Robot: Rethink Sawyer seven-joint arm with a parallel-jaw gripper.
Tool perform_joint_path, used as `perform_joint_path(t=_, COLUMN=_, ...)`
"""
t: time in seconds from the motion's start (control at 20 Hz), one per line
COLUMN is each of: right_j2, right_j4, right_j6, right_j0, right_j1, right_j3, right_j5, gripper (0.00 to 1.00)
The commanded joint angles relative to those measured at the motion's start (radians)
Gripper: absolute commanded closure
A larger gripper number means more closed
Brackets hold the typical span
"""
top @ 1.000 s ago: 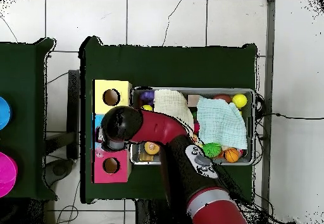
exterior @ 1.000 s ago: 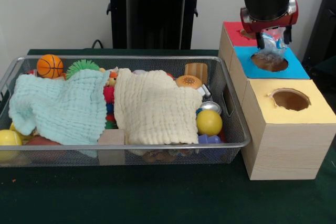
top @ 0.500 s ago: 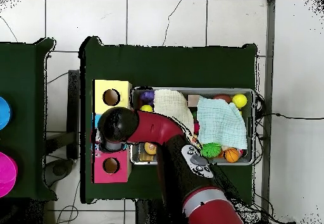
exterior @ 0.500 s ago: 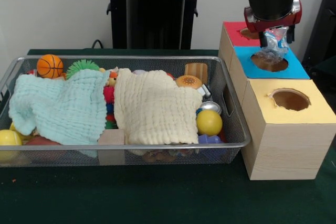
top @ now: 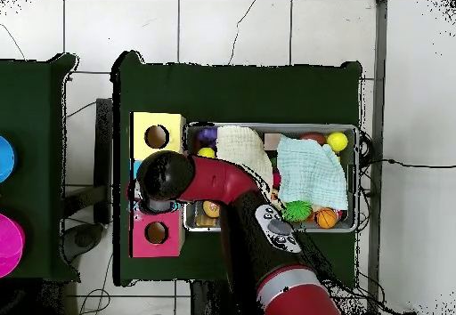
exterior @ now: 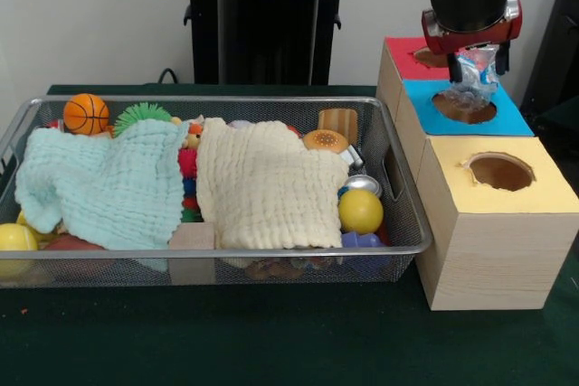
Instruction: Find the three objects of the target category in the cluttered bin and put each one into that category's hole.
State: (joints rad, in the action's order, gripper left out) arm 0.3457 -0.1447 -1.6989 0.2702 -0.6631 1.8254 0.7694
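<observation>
The silver wire-mesh bin (exterior: pixel 208 99) fills the left and middle of the front view, with toys lying under two cloths. The blue-topped hole (exterior: pixel 465 108) is in the middle one of three wooden boxes at the right. My gripper (exterior: pixel 472 59) hangs straight above this hole, shut on a crinkly clear plastic packet (exterior: pixel 470 80). The packet's lower end reaches down to the hole's rim. In the overhead view my arm's head (top: pixel 165 176) covers the blue box, and the bin (top: pixel 358 178) lies to its right.
A red-topped box (exterior: pixel 404 59) stands behind the blue one and a yellow-topped box (exterior: pixel 499 172) in front. In the bin lie a mint cloth (exterior: pixel 104 183), a cream cloth (exterior: pixel 267 183), an orange basketball (exterior: pixel 86 113), a yellow ball (exterior: pixel 360 211) and a green spiky ball (exterior: pixel 140 116).
My gripper has barely moved over the blue hole, with the packet still hanging from it. Nothing in the bin has moved.
</observation>
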Motion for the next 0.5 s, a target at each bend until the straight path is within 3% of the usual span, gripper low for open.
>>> perform_joint_path(t=0.05, right_j2=-0.059, right_j4=0.08, right_j6=-0.121, right_j0=-0.008, right_j1=0.009, right_j3=-0.029, right_j5=-0.194, gripper=0.0)
perform_joint_path(t=0.5, right_j2=-0.224, right_j4=0.14, right_j6=-0.207, right_j0=-0.131, right_j1=-0.043, right_j3=-0.09, right_j5=-0.278, gripper=0.0)
